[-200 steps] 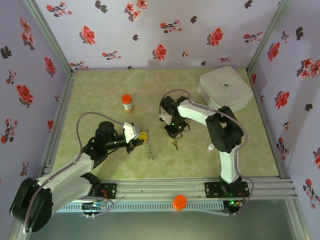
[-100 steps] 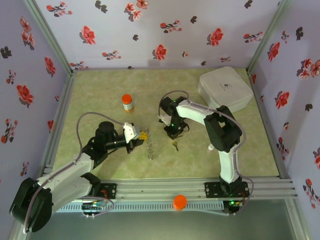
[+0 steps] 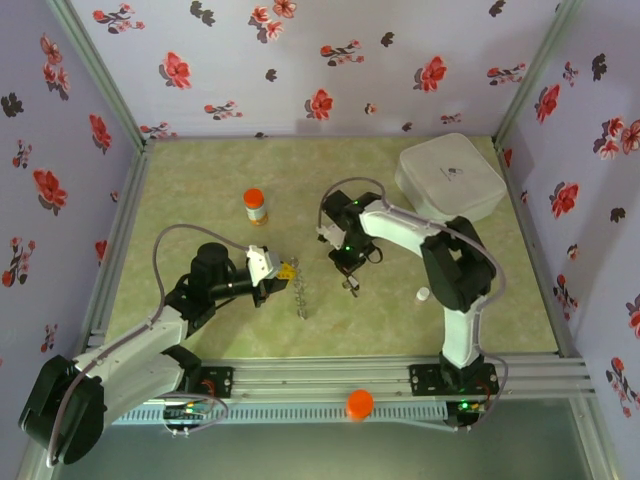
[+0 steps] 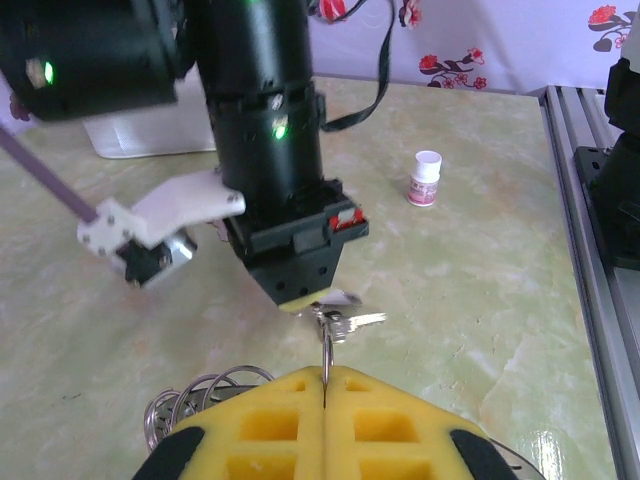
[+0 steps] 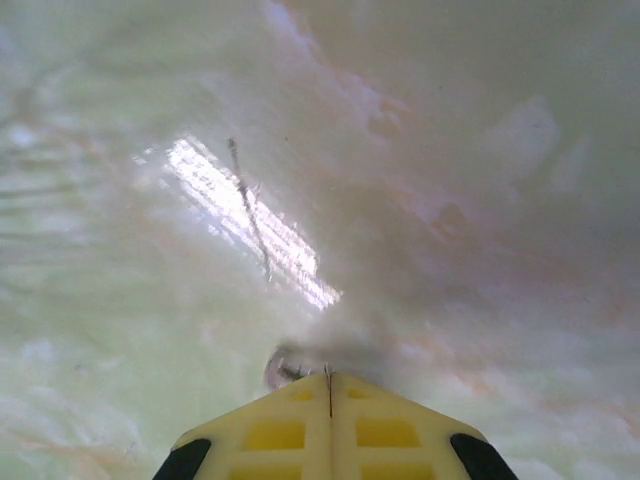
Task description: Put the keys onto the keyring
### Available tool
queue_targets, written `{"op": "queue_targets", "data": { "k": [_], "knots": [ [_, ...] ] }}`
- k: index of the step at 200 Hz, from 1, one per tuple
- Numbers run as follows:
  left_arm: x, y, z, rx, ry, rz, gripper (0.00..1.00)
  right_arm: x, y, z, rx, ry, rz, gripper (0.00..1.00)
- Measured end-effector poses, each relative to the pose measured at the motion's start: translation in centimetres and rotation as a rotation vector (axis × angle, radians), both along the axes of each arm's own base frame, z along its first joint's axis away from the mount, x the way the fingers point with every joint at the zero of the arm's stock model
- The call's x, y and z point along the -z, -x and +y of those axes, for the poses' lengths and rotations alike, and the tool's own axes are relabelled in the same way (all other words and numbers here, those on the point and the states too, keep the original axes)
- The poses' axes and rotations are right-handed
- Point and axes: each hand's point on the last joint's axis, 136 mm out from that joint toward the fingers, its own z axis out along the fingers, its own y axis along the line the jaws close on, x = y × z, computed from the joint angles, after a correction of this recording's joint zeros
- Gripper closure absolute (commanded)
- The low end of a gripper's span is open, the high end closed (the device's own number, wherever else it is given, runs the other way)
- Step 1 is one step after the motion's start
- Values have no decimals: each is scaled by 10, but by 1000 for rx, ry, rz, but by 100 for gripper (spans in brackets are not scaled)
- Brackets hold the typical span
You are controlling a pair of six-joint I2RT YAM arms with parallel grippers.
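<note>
Keys (image 4: 345,320): small silvery metal keys, bunched just under the tip of the right gripper and over the green marbled table (image 3: 200,190). In the top view the keys (image 3: 350,285) sit near the table's middle, directly below that gripper.
Keyring (image 4: 205,395): coil of loose silvery wire loops, lying just left of the left fingers. A thin strand stands up from the seam between those fingers but ends short of the keys. From above, the keyring (image 3: 301,298) looks like a short coil between the two grippers.
Left gripper (image 4: 326,374): yellow foam-padded jaws pressed together, pinching the thin strand of the keyring. It points toward the right gripper and is close to it (image 3: 287,270).
Right gripper (image 4: 305,297): black body pointing down, yellow jaws pressed together with a bit of the keys' silvery metal at the very tip. Its own camera shows the seam closed (image 5: 329,380) and blurred grey metal beside it.
Small white plastic bottle (image 4: 426,178): upright on the table, well apart from the keys, on the right side (image 3: 423,295).
Orange-capped bottle (image 3: 255,207): upright, beyond the left gripper.
White lidded box (image 3: 450,180): in the far right corner.
</note>
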Motion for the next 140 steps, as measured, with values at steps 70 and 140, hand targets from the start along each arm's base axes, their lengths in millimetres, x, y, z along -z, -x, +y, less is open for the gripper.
{"op": "queue_targets", "data": {
  "k": [70,140],
  "knots": [
    [-14,-6,-7,-36,110,130,100,-83,13,11,63,-329,-219,100],
    [-16,-7,-17,4,179,211,100,-135,52,46,-20,-722,-276,100]
  ]
}}
